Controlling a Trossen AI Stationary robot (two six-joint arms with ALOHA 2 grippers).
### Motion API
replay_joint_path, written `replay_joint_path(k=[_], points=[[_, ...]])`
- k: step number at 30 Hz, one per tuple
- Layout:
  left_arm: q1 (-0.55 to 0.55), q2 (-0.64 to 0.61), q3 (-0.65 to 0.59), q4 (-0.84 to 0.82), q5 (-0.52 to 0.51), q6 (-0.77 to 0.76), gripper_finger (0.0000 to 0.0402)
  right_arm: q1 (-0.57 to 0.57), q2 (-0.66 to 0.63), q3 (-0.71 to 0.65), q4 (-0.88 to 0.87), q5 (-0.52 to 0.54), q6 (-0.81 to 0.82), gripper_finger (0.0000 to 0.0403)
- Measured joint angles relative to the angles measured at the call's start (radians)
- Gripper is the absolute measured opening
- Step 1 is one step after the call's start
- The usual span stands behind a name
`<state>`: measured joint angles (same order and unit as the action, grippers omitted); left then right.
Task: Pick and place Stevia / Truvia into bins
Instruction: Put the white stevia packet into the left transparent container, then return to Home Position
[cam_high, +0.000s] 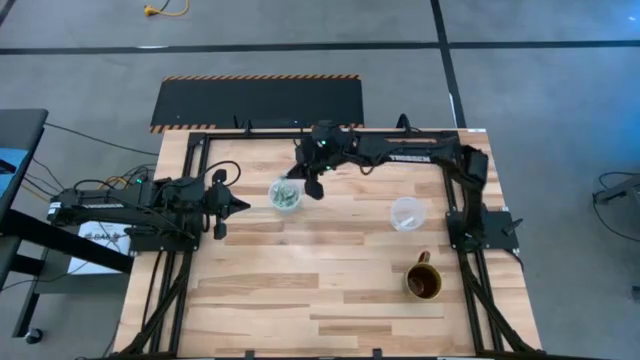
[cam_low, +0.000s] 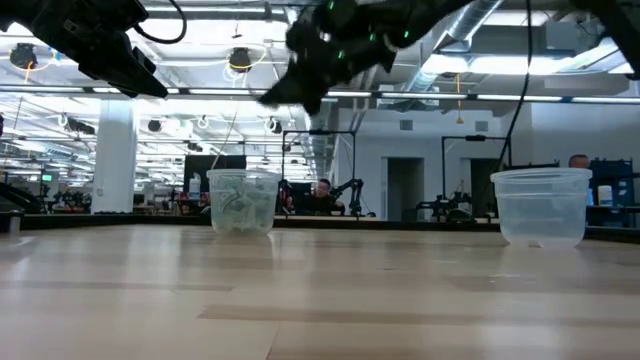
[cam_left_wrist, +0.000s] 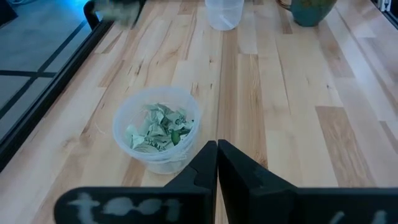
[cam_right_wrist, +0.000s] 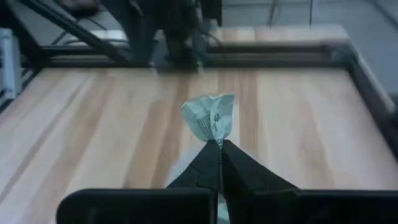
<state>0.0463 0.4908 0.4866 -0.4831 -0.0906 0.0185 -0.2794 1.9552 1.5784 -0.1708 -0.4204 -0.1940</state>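
Right gripper (cam_right_wrist: 219, 144) is pinched on one sachet (cam_right_wrist: 209, 116), raised beside the full cup (cam_high: 285, 194); left gripper (cam_left_wrist: 217, 149) waits closed, empty. We judge this the carry step. Next we'd move over the full cup and release.

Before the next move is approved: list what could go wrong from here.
1. The right claw pinches the sachet only by its crumpled bottom edge; it might slip out in transit.
2. That claw hangs beside the full cup; swinging over, it could clip the rim and tip it.
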Motion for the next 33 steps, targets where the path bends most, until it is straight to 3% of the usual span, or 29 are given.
replay_joint_path(k=[11,33], points=[[0.000,0.000,0.000,0.000,0.000,0.000,0.0000,-0.023,0.178,0.018,0.047,0.013,0.053,0.0001],[0.000,0.000,0.000,-0.001,0.000,0.000,0.0000,-0.013,0.167,0.019,-0.057,-0.033,0.037,0.0096]])
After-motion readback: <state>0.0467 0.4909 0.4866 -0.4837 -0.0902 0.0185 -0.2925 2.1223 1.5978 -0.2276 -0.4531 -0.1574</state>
